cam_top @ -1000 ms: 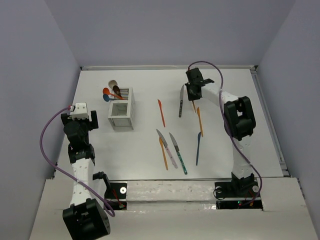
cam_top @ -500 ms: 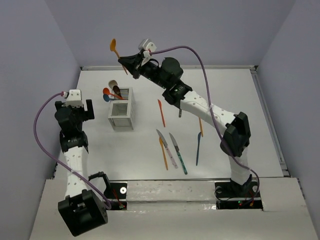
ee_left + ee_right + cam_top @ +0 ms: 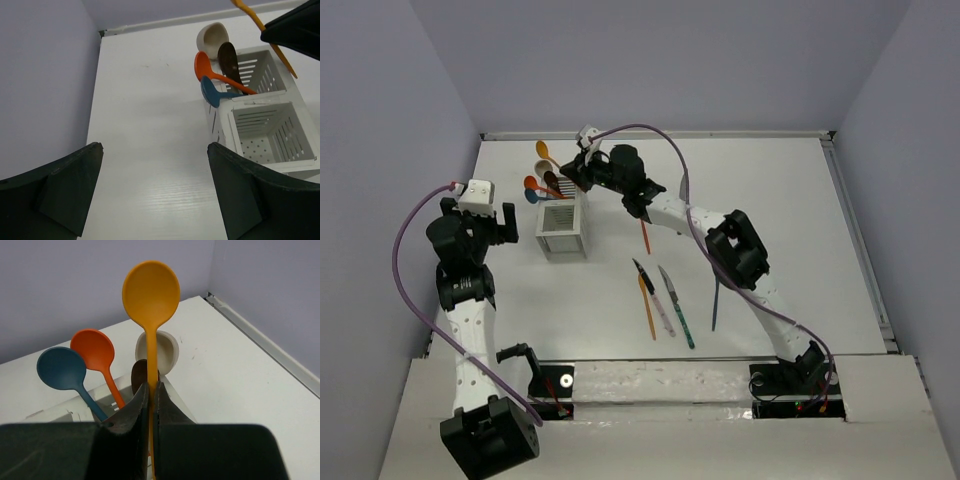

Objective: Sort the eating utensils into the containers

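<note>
Top external: fixed, high above and behind the arm bases; looks down and forward over the whole table (image 3: pixel 770 180) up to the far wall; far from everything.
Left wrist: low, near the table's left edge; faces the far left corner; the spread-apart left gripper (image 3: pixel 154 150) frames the bottom; the caddy (image 3: pixel 222 130) is near, on the right.
Right wrist: very close above the caddy; faces the far left corner too, along the right gripper (image 3: pixel 151 390), which is pressed onto the yellow-orange spoon (image 3: pixel 151 290).
Shared: all three show the caddy's far compartment with the orange spoon (image 3: pixel 92 347) and the blue spoon (image 3: pixel 60 367).
</note>
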Robot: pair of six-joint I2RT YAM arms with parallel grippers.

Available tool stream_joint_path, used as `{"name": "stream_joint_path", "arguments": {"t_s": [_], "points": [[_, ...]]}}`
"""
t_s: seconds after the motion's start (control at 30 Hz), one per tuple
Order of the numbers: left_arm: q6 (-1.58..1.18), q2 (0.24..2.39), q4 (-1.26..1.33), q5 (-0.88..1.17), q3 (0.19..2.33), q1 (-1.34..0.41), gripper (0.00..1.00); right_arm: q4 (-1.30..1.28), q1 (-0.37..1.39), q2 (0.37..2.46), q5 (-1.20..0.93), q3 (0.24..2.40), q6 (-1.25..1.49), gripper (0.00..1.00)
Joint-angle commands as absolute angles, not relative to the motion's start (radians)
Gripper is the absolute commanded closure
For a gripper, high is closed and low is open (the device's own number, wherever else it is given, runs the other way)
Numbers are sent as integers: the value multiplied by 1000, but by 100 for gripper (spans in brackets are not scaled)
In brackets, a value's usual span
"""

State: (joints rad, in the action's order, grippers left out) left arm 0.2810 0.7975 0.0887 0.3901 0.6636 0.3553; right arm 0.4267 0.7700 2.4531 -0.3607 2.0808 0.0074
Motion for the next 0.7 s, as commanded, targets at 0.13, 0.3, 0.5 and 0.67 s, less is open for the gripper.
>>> {"name": "stream_joint_path", "arguments": {"t_s": [0.13,0.3,0.5,0.67], "points": [[293,836,115,387,618,359,1,491,810,2464,-333,2122,-45,100],[295,845,135,383,595,359,1,561,810,2393,-273,2066,-52,100],[288,851,158,377,586,359,1,653,810,2332,-322,2071,35,100],[288,867,160,377,586,359,1,765,819,2410,-328,2170,150,100]]}}
